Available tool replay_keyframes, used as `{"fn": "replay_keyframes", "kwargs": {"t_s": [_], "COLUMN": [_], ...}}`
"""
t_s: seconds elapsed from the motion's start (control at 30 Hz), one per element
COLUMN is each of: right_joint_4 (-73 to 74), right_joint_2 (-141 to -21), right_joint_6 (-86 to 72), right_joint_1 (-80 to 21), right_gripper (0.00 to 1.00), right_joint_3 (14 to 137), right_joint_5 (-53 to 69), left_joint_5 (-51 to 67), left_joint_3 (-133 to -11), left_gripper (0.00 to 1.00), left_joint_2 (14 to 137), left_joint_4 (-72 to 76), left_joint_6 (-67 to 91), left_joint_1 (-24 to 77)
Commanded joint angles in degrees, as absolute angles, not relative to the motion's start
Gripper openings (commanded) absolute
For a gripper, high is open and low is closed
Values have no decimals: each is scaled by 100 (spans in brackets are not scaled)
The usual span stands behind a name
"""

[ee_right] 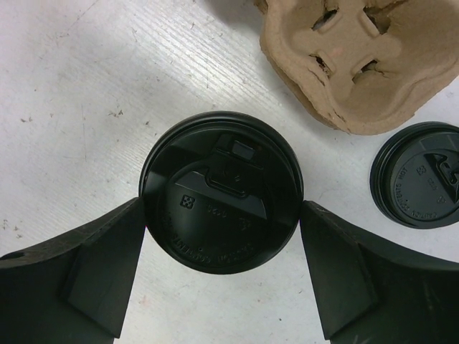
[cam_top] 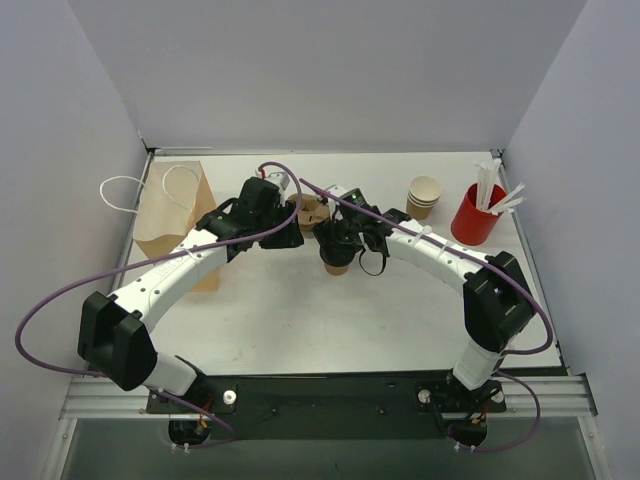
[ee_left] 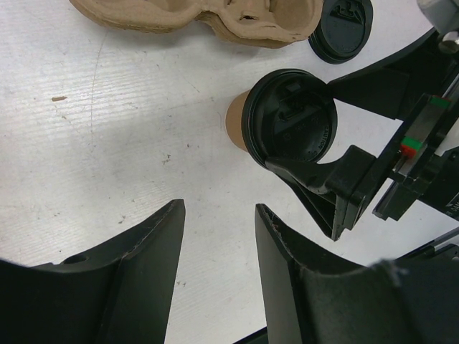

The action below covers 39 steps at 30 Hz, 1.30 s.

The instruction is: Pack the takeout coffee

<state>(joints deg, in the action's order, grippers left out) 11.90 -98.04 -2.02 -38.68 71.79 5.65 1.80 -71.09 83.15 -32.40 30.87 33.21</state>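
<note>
Takeout coffee [ee_right: 219,190], a tan cup with a black lid on top, standing on the white table [ee_right: 79,86] in the middle of the right wrist view. Right gripper [ee_right: 222,215] wide around it, one finger at each side of the lid, right up against the rim; cannot tell if squeezing. Left gripper [ee_left: 219,208] at the bottom of the left wrist view, half open, holding nothing, near the cup but apart. Brown pulp cup carrier [ee_right: 287,57] at the upper right. Spare black lid [ee_right: 419,175] flat on the table just below it. Paper bag [cam_top: 170,215] at the left of the top view, red cup with white straws [cam_top: 475,218] at the right.
</note>
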Motion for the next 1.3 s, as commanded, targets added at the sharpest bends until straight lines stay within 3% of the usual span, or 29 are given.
{"fn": "replay_keyframes", "kwargs": {"t_s": [0.0,1.27], "right_joint_4": [1371,2188], "right_joint_2": [-9940,-10670], "right_joint_6": [-343,-800], "right_joint_1": [-3911,-4061], "right_gripper": [72,71], "right_joint_3": [7137,6944], "right_joint_5": [229,-1072], "left_joint_5": [220,255], "left_joint_3": [-7154,-6864], "left_gripper": [54,54], "left_joint_2": [8244,8429], "left_joint_4": [-2997,-2786], "left_joint_6": [3067,3164], "left_joint_1": [3313,3322]}}
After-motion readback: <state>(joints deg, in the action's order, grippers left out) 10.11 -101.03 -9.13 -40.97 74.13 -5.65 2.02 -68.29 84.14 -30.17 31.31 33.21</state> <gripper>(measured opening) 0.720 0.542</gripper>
